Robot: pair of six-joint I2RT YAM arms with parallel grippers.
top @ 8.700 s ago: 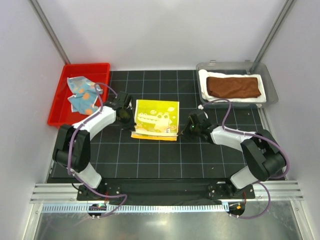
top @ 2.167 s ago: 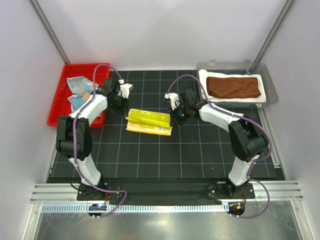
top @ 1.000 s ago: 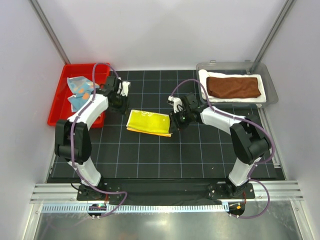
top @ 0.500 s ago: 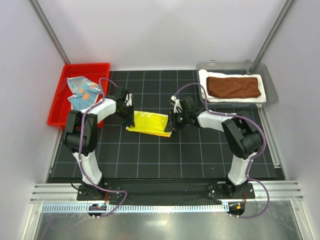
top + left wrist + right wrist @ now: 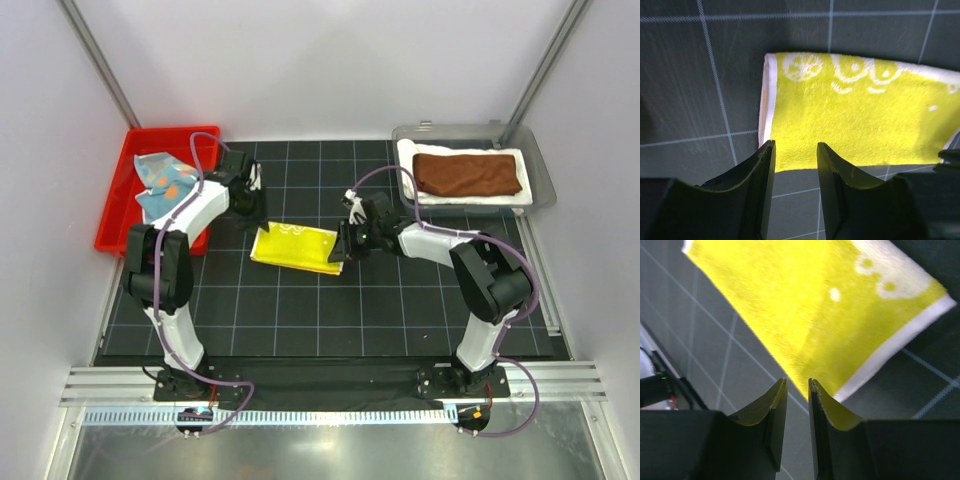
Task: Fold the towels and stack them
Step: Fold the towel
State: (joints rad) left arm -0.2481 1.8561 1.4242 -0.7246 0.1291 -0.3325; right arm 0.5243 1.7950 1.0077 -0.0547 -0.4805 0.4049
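The yellow towel (image 5: 296, 246) lies as a fluffy folded rectangle, left tool (image 5: 795, 146) apart, right tool (image 5: 797, 382) narrowly apart.

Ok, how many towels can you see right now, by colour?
Yellow towel: 1
Rust-brown towel: 1
White towel: 1
Light blue spotted towel: 1
Total: 4

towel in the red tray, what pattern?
Light blue with orange spots. The towel in the red tray shows best in the top external view.
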